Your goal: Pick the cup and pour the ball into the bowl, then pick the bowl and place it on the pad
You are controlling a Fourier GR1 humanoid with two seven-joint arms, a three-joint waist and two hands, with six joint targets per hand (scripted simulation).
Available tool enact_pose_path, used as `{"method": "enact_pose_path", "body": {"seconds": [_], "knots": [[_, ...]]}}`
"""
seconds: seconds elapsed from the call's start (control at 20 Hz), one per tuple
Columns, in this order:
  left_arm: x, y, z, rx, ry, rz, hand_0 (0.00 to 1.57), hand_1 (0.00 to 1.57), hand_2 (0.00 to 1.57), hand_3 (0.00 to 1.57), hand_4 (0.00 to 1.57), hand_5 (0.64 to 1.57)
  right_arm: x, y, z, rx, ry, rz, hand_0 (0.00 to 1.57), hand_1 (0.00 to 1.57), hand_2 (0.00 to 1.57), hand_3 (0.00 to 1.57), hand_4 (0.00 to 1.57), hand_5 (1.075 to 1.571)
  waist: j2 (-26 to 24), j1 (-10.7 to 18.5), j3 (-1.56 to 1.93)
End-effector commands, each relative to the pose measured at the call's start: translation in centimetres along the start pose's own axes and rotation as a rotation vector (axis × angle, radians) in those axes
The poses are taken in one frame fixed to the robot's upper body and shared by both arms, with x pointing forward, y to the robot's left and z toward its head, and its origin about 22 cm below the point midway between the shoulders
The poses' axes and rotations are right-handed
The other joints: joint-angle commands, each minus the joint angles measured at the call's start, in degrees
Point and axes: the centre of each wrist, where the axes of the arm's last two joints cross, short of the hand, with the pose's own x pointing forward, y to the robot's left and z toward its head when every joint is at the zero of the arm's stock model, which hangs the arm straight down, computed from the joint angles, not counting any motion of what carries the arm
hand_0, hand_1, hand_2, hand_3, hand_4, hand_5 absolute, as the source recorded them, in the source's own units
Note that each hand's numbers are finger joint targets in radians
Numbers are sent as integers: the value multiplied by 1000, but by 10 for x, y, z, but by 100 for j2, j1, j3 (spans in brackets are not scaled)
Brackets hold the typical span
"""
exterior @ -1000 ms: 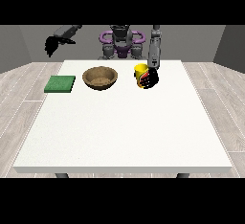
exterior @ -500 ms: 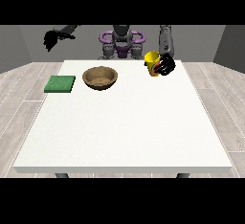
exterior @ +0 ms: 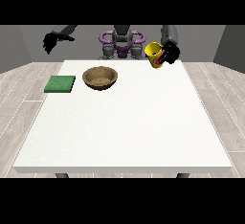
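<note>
A yellow cup (exterior: 154, 53) with a red patch on its side hangs in the air above the table's far right part, tilted towards the view's left. The hand at the view's right (exterior: 169, 54) is curled round it. I see no ball; the cup's inside is hidden. A brown wooden bowl (exterior: 100, 78) stands upright on the white table (exterior: 124, 122), left of centre at the far side. A flat green pad (exterior: 60, 84) lies to the left of the bowl. The hand at the view's left (exterior: 52, 40) is raised above the table's far left corner, holding nothing, fingers relaxed.
The robot's torso (exterior: 121, 42) with purple rings stands behind the table's far edge. Grey wooden flooring surrounds the table.
The hand at the view's right has lifted the cup off the table and carried it up and slightly rightward, tilting it. The other hand, bowl and pad have stayed put.
</note>
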Motion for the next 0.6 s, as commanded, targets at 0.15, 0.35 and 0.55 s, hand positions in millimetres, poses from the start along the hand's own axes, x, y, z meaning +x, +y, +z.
{"method": "enact_pose_path", "body": {"seconds": [0.15,0.35,0.55], "knots": [[46,-32,-5,-17,-18,-190,1490,1490,1571,1571,1512,1267,-2,-9,-1,-2,12,-5,0,0,0,0,0,1569,-146,-40,-2],[76,-38,-20,-13,-30,-367,1516,1516,1571,1571,1571,1211,-14,-2,7,43,73,-30,0,0,0,0,0,1570,-480,-323,2],[119,-60,-20,-9,-179,-556,1554,1554,1571,1571,1571,1244,-4,-19,-3,13,57,-15,0,0,0,0,0,1571,-437,-132,7]]}}
